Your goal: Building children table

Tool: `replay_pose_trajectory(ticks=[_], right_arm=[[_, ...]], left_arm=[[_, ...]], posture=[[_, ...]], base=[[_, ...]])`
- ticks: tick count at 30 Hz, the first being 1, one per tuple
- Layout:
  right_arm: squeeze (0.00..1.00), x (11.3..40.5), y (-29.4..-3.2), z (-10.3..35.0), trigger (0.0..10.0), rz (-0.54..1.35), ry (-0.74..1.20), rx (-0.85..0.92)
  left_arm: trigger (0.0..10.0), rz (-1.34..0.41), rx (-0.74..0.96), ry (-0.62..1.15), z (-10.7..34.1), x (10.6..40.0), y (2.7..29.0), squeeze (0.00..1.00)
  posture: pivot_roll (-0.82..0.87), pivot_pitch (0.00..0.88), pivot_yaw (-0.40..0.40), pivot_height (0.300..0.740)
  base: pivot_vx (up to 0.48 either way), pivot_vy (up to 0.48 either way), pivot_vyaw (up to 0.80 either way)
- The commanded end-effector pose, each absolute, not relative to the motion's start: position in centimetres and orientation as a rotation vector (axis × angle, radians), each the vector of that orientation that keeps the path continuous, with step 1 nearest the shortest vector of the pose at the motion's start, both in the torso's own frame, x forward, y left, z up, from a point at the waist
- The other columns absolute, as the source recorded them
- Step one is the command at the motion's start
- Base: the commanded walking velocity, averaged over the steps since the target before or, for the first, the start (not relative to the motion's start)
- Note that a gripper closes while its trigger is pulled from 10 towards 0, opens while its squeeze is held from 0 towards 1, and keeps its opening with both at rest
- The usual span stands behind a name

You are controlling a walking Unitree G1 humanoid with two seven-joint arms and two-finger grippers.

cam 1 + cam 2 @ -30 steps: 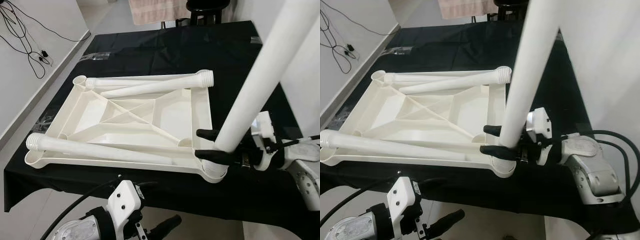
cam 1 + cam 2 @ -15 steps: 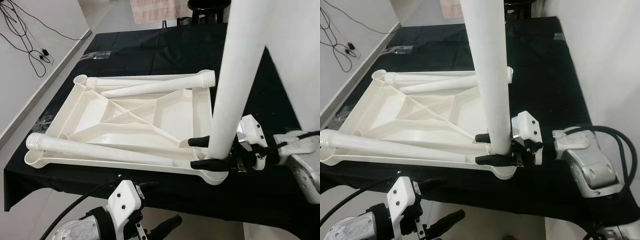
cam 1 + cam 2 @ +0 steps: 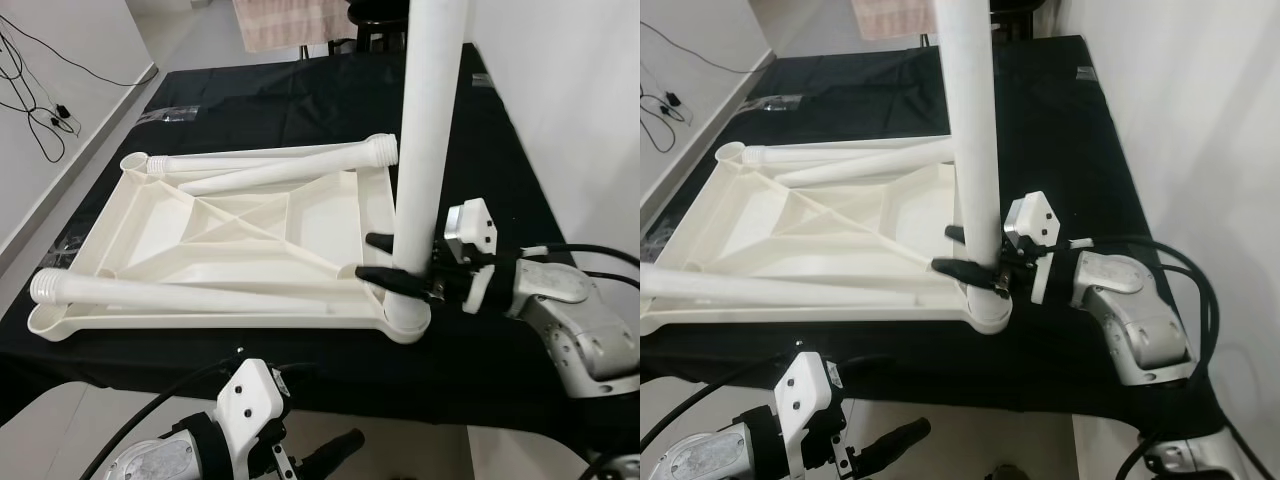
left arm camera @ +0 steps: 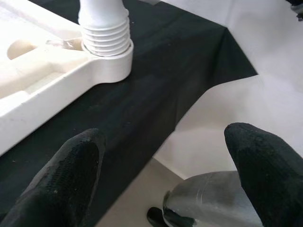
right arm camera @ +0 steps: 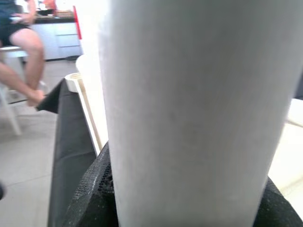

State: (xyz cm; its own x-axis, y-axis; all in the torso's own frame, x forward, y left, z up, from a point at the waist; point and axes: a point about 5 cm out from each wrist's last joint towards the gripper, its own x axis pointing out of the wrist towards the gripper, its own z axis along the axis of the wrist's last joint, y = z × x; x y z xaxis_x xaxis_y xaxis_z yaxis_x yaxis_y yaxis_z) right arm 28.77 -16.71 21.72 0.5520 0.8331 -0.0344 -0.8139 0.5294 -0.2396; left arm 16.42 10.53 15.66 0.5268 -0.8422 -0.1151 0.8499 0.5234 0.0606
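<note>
White plastic children's tabletop (image 3: 240,240) lies underside-up at frame centre on my black-clothed worktop (image 3: 300,100), sockets exposed. My right tool (image 3: 385,270) pinches the white plastic tube leg (image 3: 425,130) upright over the near-right corner socket (image 3: 405,318) for seating. My left tool (image 4: 165,175) hangs spread, lower frame.

You've got a black cloth (image 3: 300,100) covering the surface, draped over its near edge. Black cables (image 3: 40,110) trail down the white wall (image 3: 60,60) on the robot's left. A beige towel (image 3: 285,22) hangs past the far end of the surface, next to a dark stool (image 3: 375,15). Clear plastic wrap (image 3: 170,108) lies on the cloth near its far left corner. Right wrist view: you see a seated person's bare legs (image 5: 26,56) by a white chair (image 5: 9,104), white cabinets (image 5: 61,40) behind.
</note>
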Motion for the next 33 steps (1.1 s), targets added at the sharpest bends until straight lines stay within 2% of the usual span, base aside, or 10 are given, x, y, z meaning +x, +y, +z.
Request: replay_pose_trajectory(ticks=[1, 3, 8, 9, 10, 11, 13, 27, 31, 33], right_arm=[[0.0, 28.1, -16.6, 19.2, 10.0, 0.889, 0.012, -0.218], [0.0, 28.1, -16.6, 19.2, 10.0, 0.889, 0.012, -0.218], [0.0, 27.6, -16.0, 18.1, 10.0, 0.696, 0.019, -0.24], [0.0, 28.3, -16.5, 17.6, 10.0, 0.47, 0.058, -0.284], [0.0, 28.3, -16.5, 17.6, 10.0, 0.47, 0.058, -0.284], [0.0, 28.5, -17.0, 17.2, 10.0, 0.279, 0.079, -0.284], [0.0, 28.5, -16.9, 16.9, 10.0, 0.129, 0.1, -0.299], [0.0, 28.3, -15.6, 16.2, 10.0, 0.0, 0.145, -0.144], [0.0, 28.2, -16.0, 16.1, 10.0, -0.041, 0.139, -0.023], [0.0, 27.7, -15.9, 16.0, 10.0, 0.027, 0.11, 0.02]], left_arm=[[10.0, -1.018, 0.119, 0.095, 15.6, 16.1, 10.7, 0.0], [10.0, -1.018, 0.119, 0.095, 15.6, 16.1, 10.7, 0.0], [10.0, -1.019, 0.119, 0.097, 15.6, 16.2, 10.9, 0.0], [10.0, -1.021, 0.121, 0.099, 15.5, 16.2, 10.9, 0.0], [10.0, -1.021, 0.121, 0.099, 15.5, 16.2, 10.9, 0.0], [10.0, -1.021, 0.122, 0.1, 15.5, 16.2, 11.0, 0.0], [10.0, -1.02, 0.125, 0.102, 15.5, 16.2, 11.0, 0.0], [10.0, -1.01, 0.132, 0.108, 15.3, 16.2, 11.2, 0.0], [10.0, -1.01, 0.141, 0.111, 15.2, 16.3, 11.2, 0.0], [10.0, -1.01, 0.144, 0.112, 15.1, 16.3, 11.2, 0.0]], posture=[[0.01, 0.223, 0.081, 0.74], [0.01, 0.223, 0.081, 0.74], [0.01, 0.224, 0.086, 0.74], [0.01, 0.223, 0.085, 0.74], [0.01, 0.223, 0.085, 0.74], [0.01, 0.223, 0.085, 0.74], [0.01, 0.225, 0.085, 0.74], [0.01, 0.209, 0.089, 0.74], [0.02, 0.198, 0.088, 0.74], [0.01, 0.194, 0.087, 0.74]], base=[[0.0, 0.0, 0.0], [0.0, 0.0, 0.0], [0.0, 0.0, 0.0], [0.0, 0.0, 0.0], [0.0, 0.0, 0.0], [0.0, 0.0, 0.0], [0.0, 0.0, 0.0], [0.0, 0.0, 0.0], [0.0, 0.0, 0.0], [0.0, 0.0, 0.0]])
